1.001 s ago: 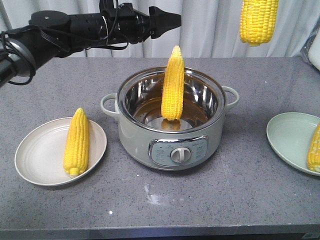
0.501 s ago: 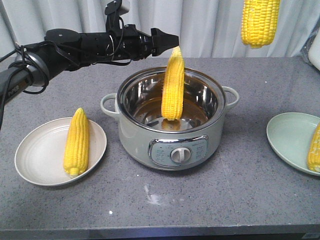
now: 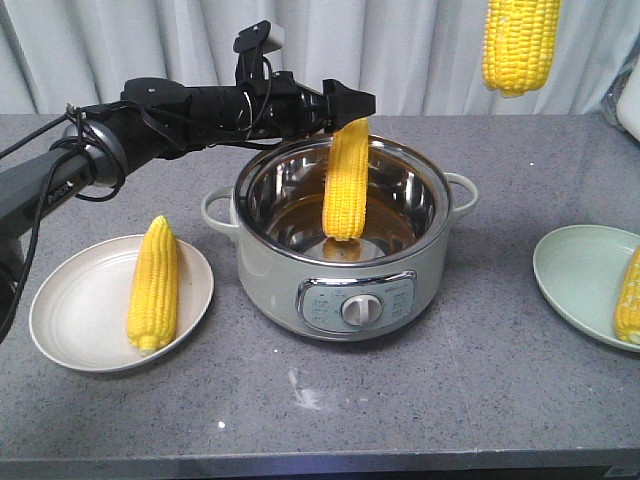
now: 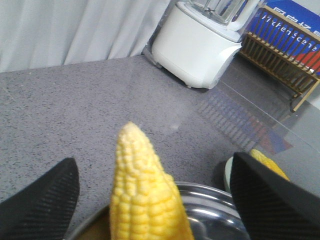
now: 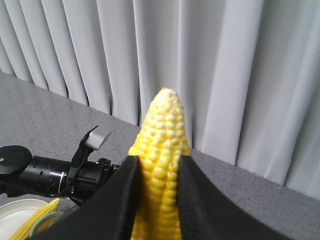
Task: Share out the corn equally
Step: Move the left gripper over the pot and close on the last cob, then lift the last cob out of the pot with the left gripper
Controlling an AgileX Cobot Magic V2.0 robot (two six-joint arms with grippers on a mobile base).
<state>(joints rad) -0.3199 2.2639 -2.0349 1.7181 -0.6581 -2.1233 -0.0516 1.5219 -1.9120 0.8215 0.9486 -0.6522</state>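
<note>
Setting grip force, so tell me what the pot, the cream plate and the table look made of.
Pot: the inside looks like polished steel, with mirror reflections. The pale green shell is glossy and could be painted metal or plastic; unclear.
Cream plate: matte with faint rings, ceramic or melamine; cannot tell.
Table: grey and speckled with a low sheen, either stone or stone-look laminate.

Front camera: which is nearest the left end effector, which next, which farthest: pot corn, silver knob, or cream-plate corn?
1. Upright yellow corn cob in the pale green pot, its tip right at the left end effector.
2. Round silver knob, on the pot's front.
3. Lying yellow corn cob on the cream plate, far left.
</note>
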